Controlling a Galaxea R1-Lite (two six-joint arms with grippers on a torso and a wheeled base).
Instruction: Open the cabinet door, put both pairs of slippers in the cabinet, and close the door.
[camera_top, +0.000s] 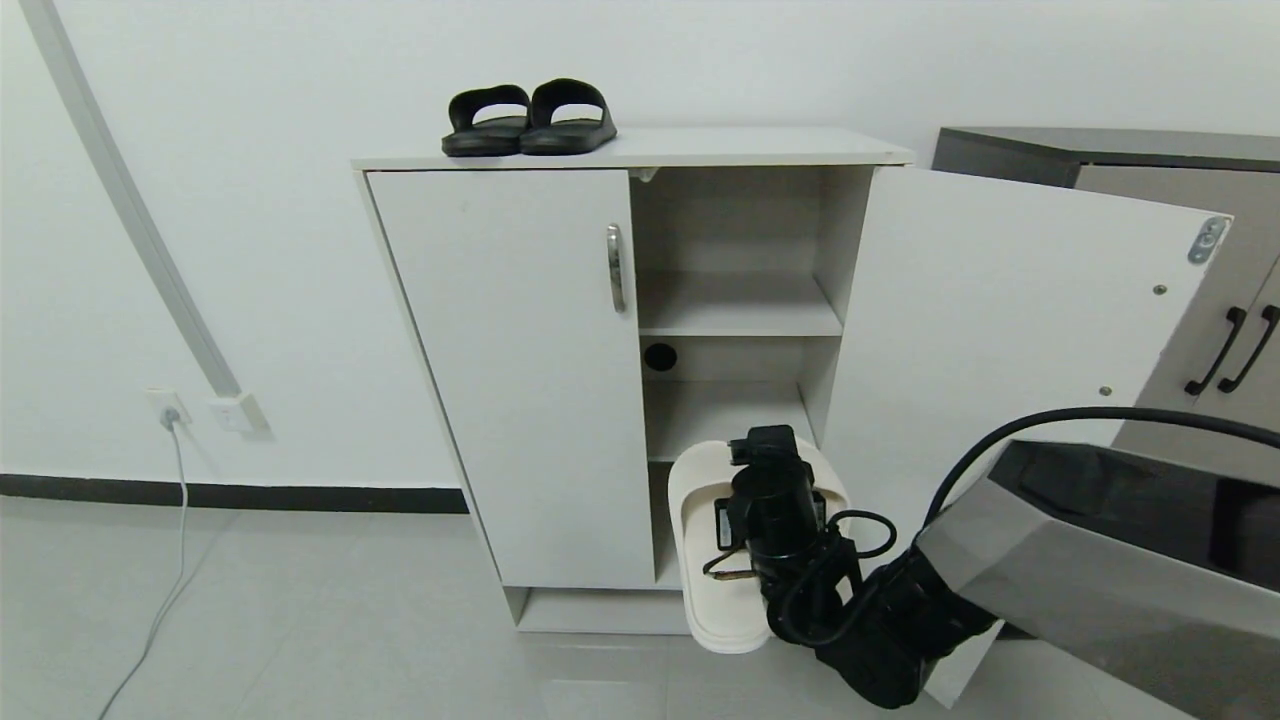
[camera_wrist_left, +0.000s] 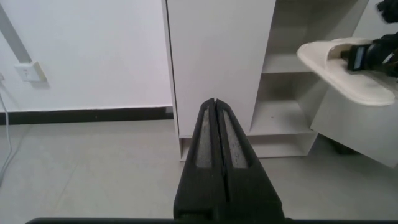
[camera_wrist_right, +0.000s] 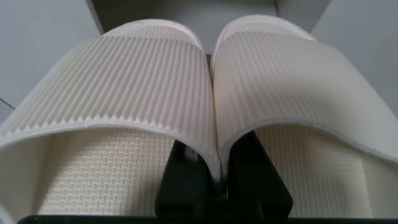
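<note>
A white cabinet (camera_top: 520, 380) stands against the wall, its left door shut and its right door (camera_top: 1000, 330) swung wide open. A black pair of slippers (camera_top: 530, 120) rests on the cabinet top. My right gripper (camera_top: 762, 447) is shut on the white pair of slippers (camera_top: 705, 560), pinching the two inner straps together (camera_wrist_right: 211, 93), just in front of the lower shelf (camera_top: 725, 420). The left wrist view shows that pair (camera_wrist_left: 348, 71) before the open compartment. My left gripper (camera_wrist_left: 214, 112) is shut on nothing, low over the floor left of the opening.
The upper shelf (camera_top: 735, 305) is bare. A grey cabinet (camera_top: 1180, 200) stands right behind the open door. A wall socket (camera_top: 168, 408) with a cable running down to the floor sits at left. Bare tiled floor (camera_top: 300, 620) lies in front of the shut door.
</note>
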